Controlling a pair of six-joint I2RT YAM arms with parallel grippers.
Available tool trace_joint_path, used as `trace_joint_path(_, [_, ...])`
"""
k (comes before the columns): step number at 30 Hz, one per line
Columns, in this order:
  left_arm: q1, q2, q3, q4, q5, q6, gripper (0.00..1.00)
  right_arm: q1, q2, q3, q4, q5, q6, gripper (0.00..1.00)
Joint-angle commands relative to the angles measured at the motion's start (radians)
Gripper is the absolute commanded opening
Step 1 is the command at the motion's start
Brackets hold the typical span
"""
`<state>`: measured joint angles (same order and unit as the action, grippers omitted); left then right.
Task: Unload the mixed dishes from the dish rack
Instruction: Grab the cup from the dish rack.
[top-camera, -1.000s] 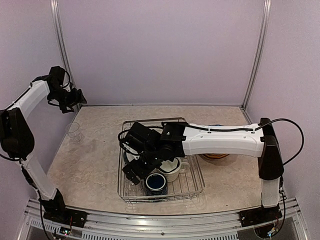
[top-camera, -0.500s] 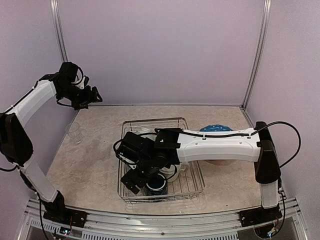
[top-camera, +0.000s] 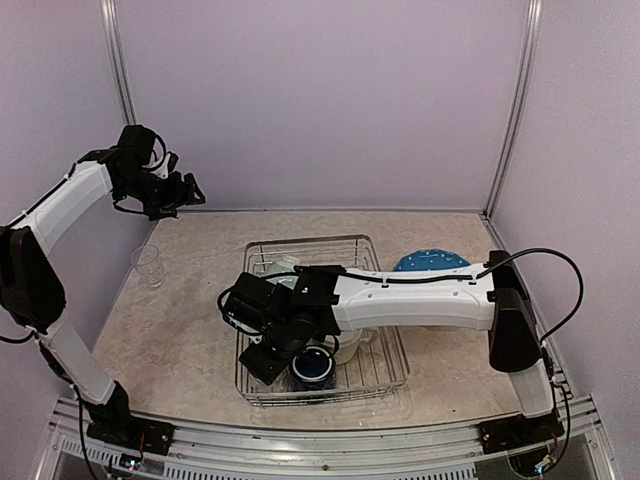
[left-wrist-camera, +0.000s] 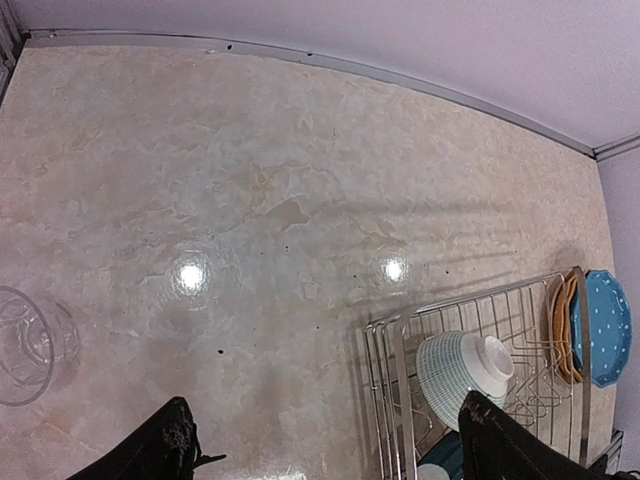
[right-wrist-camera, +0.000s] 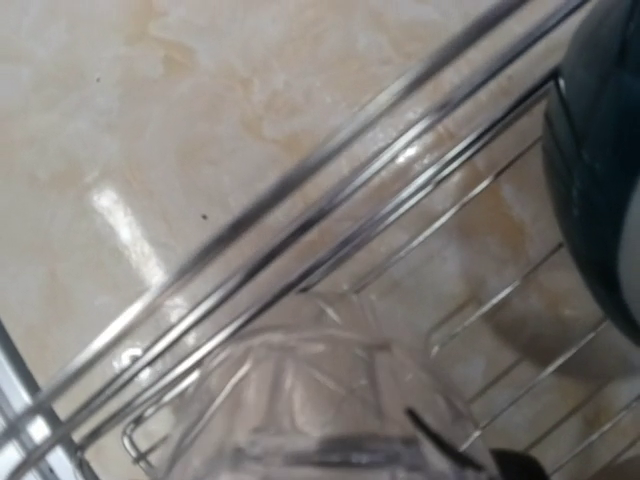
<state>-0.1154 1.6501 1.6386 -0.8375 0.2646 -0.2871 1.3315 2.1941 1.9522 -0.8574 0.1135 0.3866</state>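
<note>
R gripper (top-camera: 258, 364) is low in the near-left corner of the dish rack (top-camera: 320, 240), right over a clear glass (right-wrist-camera: 320, 390) inside it; can't tell if the jaws pinch it. Just right of the gripper, also in the rack: navy mug (top-camera: 312, 368), then cream mug (top-camera: 350, 345). Beyond the gripper, teal bowl (left-wrist-camera: 462, 365) sits foot-up in the rack. Blue plate (top-camera: 430, 262) lies outside the rack on the table (top-camera: 190, 310). L gripper (left-wrist-camera: 322, 420) is far left, raised, fingers spread wide, empty; a second glass (top-camera: 148, 265) is on the table below it.
</note>
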Motion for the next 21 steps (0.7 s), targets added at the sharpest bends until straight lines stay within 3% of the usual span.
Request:
trace_joint_path(1, [-0.003, -0.019, -0.014, 0.02, 0.017, 0.0, 0.87, 0.008, -0.003, 0.012, 0.003, 0.047, 0.006, 0.64])
trace_joint_path(4, [-0.009, -0.018, -0.011, 0.018, 0.023, -0.002, 0.87, 0.008, -0.025, 0.02, 0.007, 0.062, 0.008, 0.51])
trace_joint_path(11, [-0.04, -0.039, -0.029, 0.044, 0.051, 0.002, 0.91, 0.008, -0.101, -0.012, 0.082, 0.063, -0.014, 0.36])
trace_joint_path(17, [-0.082, -0.035, -0.033, 0.042, 0.015, 0.022, 0.93, 0.008, -0.216, -0.112, 0.194, 0.026, -0.058, 0.22])
trace_joint_path(21, [-0.094, -0.038, -0.047, 0.064, 0.047, 0.019, 0.93, 0.006, -0.367, -0.274, 0.333, 0.022, -0.084, 0.16])
